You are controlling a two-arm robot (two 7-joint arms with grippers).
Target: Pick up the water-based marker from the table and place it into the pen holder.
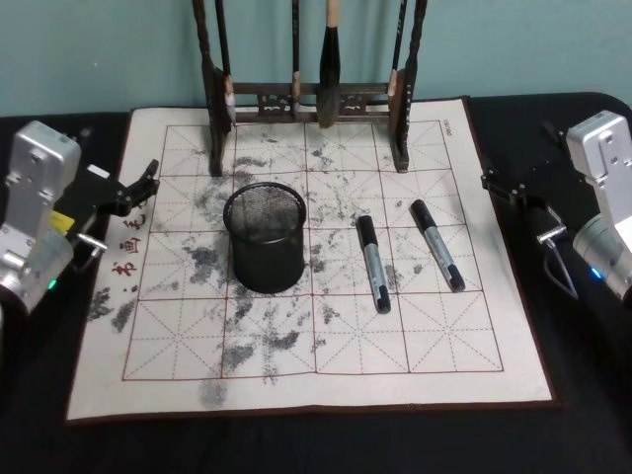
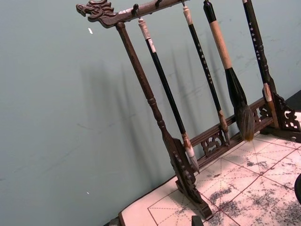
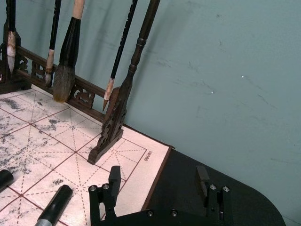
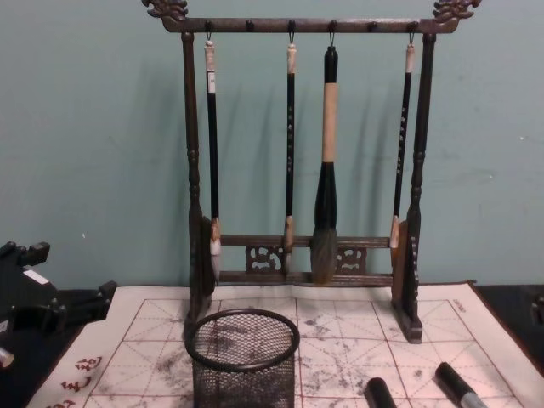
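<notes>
Soft, even light; faint brush rack [image 4: 192, 153] shadows on the wall [image 4: 93, 153] behind.

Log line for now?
two black-and-grey markers: lying on gridded mat; black wire-mesh pen holder: upright; left gripper: parked left; right gripper: open, parked right

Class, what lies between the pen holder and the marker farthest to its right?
A second marker, flat on the mat, separates pen holder and far marker; head view.

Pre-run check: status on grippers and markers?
Left gripper parked left of mat. Right gripper open, parked right. Two markers lying right of pen holder. Nothing blocking.
</notes>
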